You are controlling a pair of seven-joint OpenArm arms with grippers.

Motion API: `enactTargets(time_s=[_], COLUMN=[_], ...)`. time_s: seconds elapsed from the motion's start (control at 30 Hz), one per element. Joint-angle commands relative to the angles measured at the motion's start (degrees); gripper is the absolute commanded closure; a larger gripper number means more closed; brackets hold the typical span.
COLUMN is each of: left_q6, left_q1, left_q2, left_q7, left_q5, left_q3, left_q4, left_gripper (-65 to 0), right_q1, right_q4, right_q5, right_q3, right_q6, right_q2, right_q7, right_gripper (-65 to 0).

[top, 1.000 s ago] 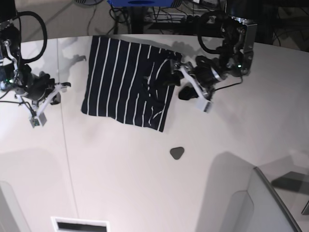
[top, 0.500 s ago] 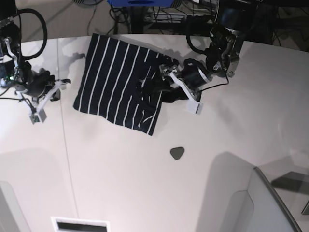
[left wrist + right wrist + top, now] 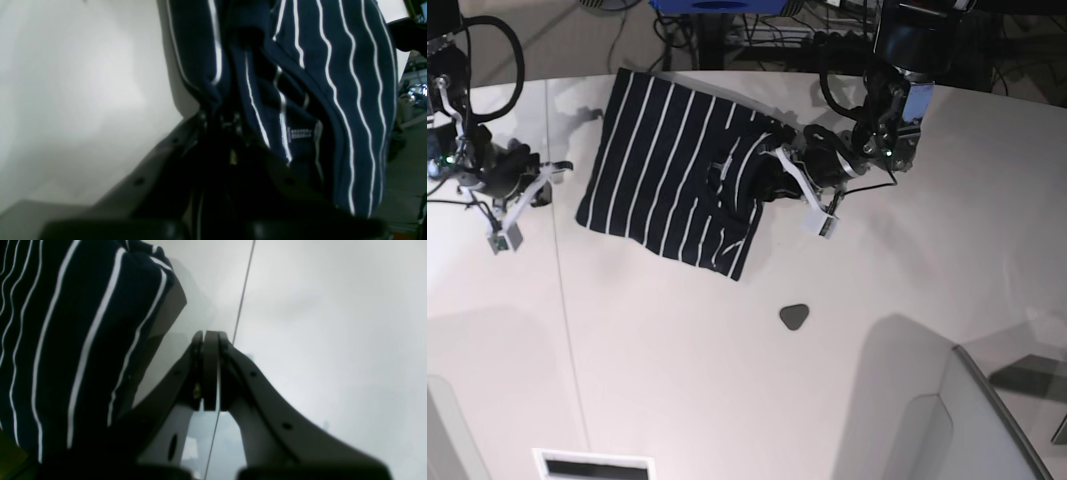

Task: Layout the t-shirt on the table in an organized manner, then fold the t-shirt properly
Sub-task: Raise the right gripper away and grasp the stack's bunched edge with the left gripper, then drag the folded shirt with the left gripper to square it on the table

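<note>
A dark striped t-shirt (image 3: 672, 180) lies on a white desk (image 3: 727, 380). The left end effector (image 3: 772, 175) is clamped on the shirt's bunched edge. The right end effector (image 3: 552, 178), fingers pressed together and empty, sits beside the shirt's opposite side.
</note>
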Motion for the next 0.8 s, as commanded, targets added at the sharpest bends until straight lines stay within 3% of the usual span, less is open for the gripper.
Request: enactTargets(time_s=[0.0,0.17,0.5,0.77], left_q6=[0.55,0.47,0.47,0.47], left_q1=[-0.54,-4.50,-12.23,-19.09], left_q2=[-0.47,-2.31,-2.05,-1.52], left_q7=[1.18,3.90,3.90,2.59], left_q5=[2.24,10.24,25.36,27.73], left_q3=[0.08,5.01,14.32,21.09], left_q4=[0.50,0.76,0.24,-7.85], left_gripper=[0.0,0.0,0.0,0.0], right_q1=[0.37,-0.16,-0.86,-2.53], right_q4=[0.84,0.75,0.75,1.28], right_q5=[0.38,0.38,0.38,0.38], right_q3=[0.70,0.70,0.79,9.05], right_q6=[0.30,0.30,0.12,0.03], right_q2=[0.84,0.84,0.84,-1.97], right_q7=[0.81,0.81,0.81,0.46], right_gripper=[0.0,0.0,0.0,0.0])
